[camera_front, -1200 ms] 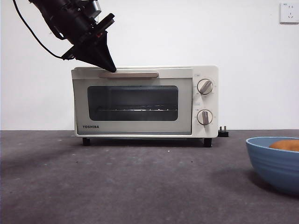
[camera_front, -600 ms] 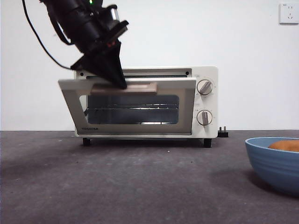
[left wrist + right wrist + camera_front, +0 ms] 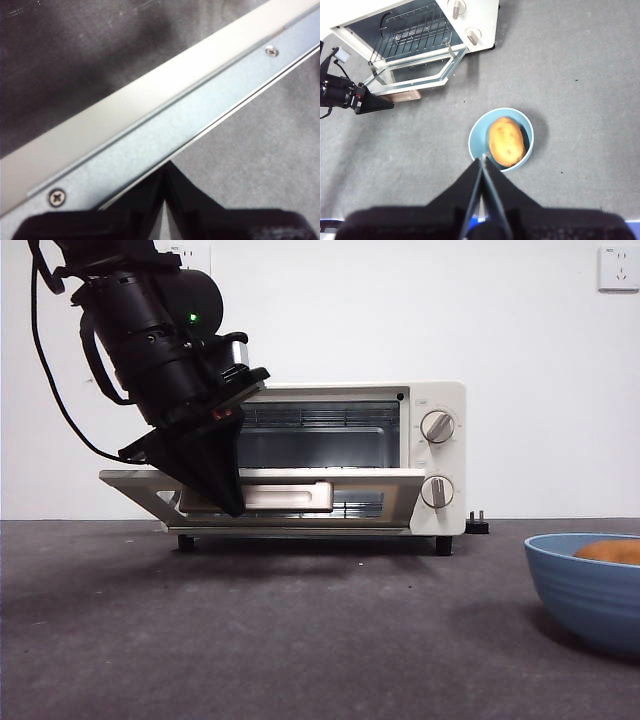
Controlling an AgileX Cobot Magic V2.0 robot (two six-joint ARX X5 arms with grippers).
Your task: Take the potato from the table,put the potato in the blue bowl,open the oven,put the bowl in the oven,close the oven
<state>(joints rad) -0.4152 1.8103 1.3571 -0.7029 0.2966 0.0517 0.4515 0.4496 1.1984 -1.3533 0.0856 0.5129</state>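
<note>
The oven [image 3: 440,400] stands at the back with its door [image 3: 380,483] swung down almost level, so the wire rack [image 3: 320,418] shows. My left gripper [image 3: 232,508] is shut, its tip pressing on the left end of the beige handle [image 3: 290,497]. In the left wrist view that gripper [image 3: 165,167] meets the door's metal edge [image 3: 165,130]. The blue bowl [image 3: 585,590] sits at the right on the table [image 3: 300,640] with the potato [image 3: 610,552] inside. My right gripper [image 3: 482,165] hangs shut and holding nothing, high above the bowl [image 3: 477,137] and potato [image 3: 506,141].
A black plug [image 3: 478,523] lies beside the oven's right foot. A wall socket [image 3: 618,267] is at the upper right. The left arm's black cable [image 3: 60,390] loops down at the left.
The oven door has swung from shut to nearly level. The left gripper went down and slightly forward with the handle. Bowl and potato have not moved.
</note>
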